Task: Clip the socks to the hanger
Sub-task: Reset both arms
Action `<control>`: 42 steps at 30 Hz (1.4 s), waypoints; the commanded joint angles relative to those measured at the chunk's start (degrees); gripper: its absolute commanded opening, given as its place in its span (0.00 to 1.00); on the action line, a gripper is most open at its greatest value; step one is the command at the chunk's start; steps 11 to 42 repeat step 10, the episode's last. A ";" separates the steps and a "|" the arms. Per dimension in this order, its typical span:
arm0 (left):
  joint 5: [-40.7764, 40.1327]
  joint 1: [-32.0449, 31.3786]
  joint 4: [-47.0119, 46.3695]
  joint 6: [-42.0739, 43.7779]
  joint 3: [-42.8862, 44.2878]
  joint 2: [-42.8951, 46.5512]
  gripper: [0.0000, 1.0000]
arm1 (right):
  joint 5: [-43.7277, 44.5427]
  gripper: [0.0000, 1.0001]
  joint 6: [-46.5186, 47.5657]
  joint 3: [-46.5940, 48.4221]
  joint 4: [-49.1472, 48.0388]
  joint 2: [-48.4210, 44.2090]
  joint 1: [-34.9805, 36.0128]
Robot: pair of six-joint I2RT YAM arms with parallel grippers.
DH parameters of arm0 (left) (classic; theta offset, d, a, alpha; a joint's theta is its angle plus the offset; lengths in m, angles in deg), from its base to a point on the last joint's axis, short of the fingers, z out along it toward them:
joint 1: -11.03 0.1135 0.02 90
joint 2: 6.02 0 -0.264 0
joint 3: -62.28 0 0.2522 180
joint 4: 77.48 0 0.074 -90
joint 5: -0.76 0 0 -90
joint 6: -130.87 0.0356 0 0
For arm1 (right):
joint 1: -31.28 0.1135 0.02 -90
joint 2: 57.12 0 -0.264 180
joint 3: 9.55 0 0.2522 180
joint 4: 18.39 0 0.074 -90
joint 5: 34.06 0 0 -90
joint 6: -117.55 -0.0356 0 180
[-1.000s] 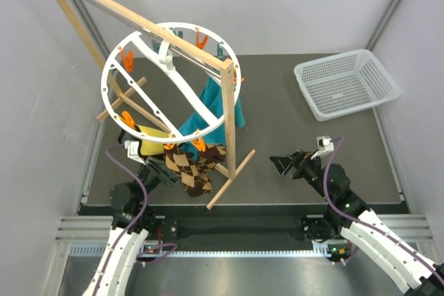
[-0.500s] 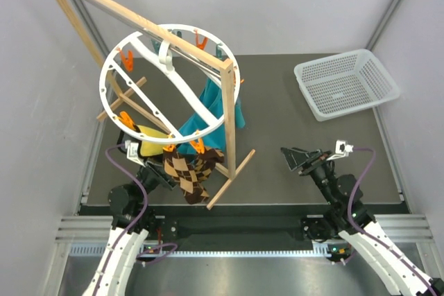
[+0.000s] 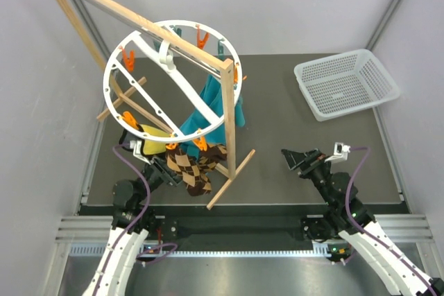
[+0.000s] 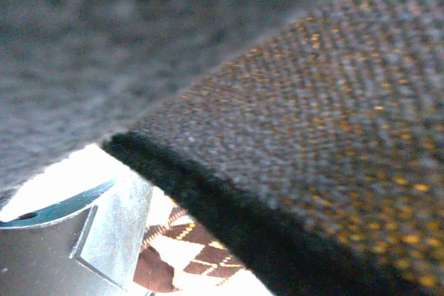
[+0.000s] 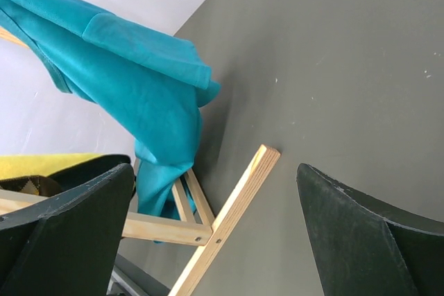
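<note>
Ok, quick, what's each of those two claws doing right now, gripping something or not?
Left gripper: cannot tell, fabric fills its camera view; it sits by the socks.
Right gripper: open, holding nothing.

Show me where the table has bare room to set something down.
Bare mat lies between the wooden frame and the mesh basket, and in front of the basket, right of the open right gripper. Crowded: under the hanger, where socks, teal cloth and yellow cloth bunch.
</note>
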 commanded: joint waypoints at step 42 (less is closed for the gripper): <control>0.60 -0.04 1.50 2.25 -9.69 0.38 0.90 | -0.16 1.00 -1.24 -10.76 0.21 -3.44 0.64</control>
